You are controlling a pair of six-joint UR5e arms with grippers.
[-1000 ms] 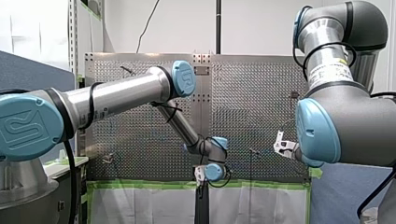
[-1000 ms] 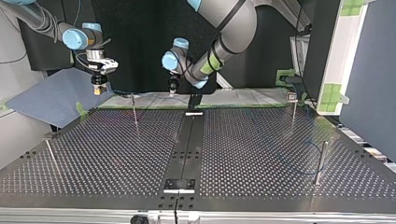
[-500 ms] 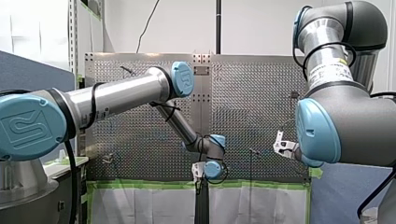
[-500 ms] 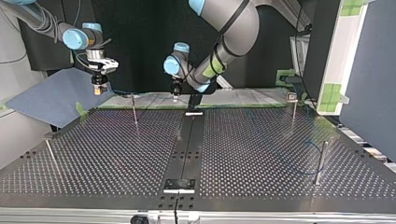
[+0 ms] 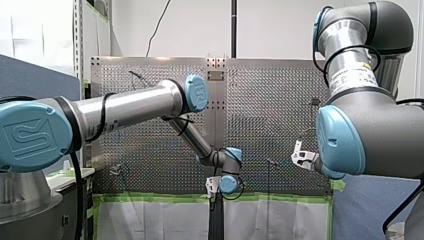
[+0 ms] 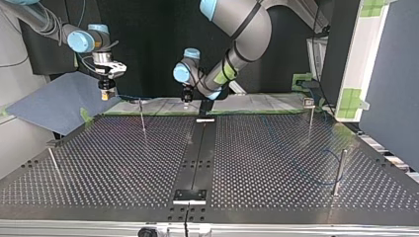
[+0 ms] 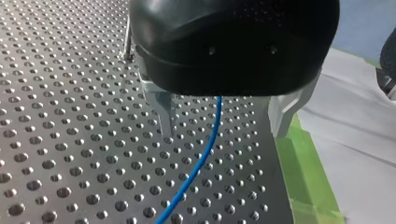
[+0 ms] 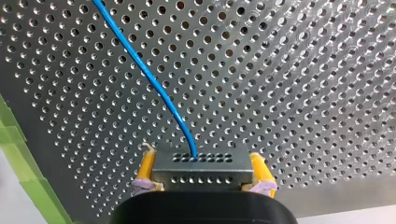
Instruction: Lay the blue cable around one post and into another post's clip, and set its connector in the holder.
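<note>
Perforated metal table (image 6: 123, 163) with a black centre strip (image 6: 197, 148). Green tape (image 7: 306, 177) ran along its edge; white sheet (image 7: 359, 149) lay beyond the tape. Blue-grey panel (image 6: 49, 106) was at the top view's left.

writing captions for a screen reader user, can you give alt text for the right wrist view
My yellow-padded right hand is clamped on a grey perforated connector. A blue cable leaves the connector and runs away from the hand over the perforated table, whose edge carries green tape.
</note>
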